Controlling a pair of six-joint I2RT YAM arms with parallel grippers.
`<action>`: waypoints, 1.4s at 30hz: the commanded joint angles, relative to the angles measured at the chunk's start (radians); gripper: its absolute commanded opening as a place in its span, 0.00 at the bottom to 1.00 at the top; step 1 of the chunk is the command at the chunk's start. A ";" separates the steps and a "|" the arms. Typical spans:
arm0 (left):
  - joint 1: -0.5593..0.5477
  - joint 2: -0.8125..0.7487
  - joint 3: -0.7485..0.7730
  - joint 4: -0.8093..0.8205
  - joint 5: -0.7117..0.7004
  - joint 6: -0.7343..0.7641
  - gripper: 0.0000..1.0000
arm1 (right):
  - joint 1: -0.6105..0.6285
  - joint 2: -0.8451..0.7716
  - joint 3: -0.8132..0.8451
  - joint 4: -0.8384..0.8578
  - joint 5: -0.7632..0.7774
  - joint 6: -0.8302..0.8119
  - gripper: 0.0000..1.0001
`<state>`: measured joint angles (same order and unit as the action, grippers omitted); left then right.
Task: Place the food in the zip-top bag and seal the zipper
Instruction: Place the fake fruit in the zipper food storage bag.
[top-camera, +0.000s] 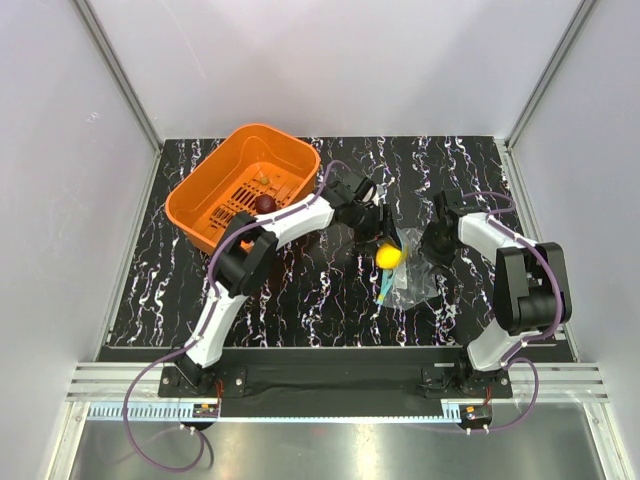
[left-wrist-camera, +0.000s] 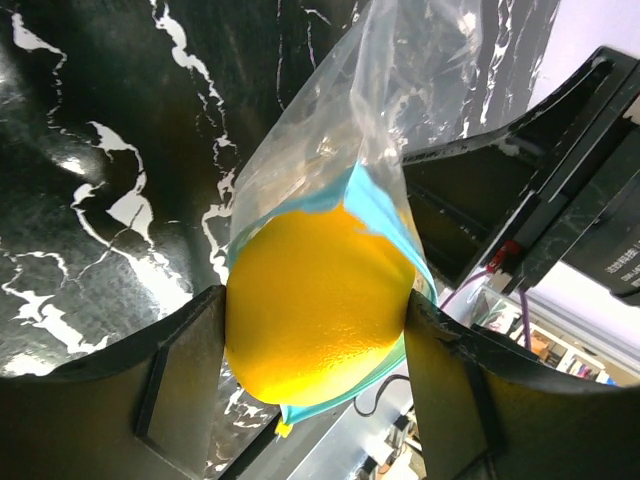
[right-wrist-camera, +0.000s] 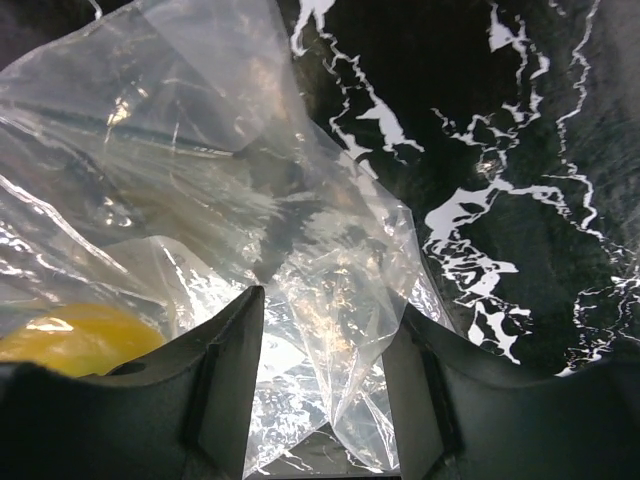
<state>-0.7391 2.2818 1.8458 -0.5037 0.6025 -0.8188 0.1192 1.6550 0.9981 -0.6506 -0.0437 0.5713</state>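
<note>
**Yellow fruit at the bag mouth**

Our left claw (left-wrist-camera: 315, 325) is clamped, fairly wide, on the fruit (left-wrist-camera: 310, 290). The bag (left-wrist-camera: 400, 90) sits just past its fingertips, blue zipper (left-wrist-camera: 385, 215) hugging the fruit. Meanwhile the right claw (right-wrist-camera: 325, 320) straddles crumpled bag plastic; we can't tell if it's gripping.

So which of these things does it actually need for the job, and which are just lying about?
For the job:
- yellow fruit
- dark fruit
- bag
- zipper

Just lying about:
- basket, though the dark fruit sits in it
</note>
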 joint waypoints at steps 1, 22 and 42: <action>-0.003 0.004 -0.011 0.088 0.033 -0.059 0.38 | 0.013 -0.044 0.028 0.009 -0.038 -0.024 0.56; 0.000 -0.011 -0.069 0.161 0.060 -0.065 0.58 | 0.013 -0.064 0.025 0.031 -0.127 -0.016 0.54; 0.017 -0.073 -0.149 0.304 0.148 -0.144 0.90 | 0.013 -0.047 0.088 -0.012 -0.122 -0.022 0.54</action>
<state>-0.7208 2.2765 1.6932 -0.2790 0.6884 -0.9241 0.1246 1.6188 1.0435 -0.6544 -0.1513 0.5568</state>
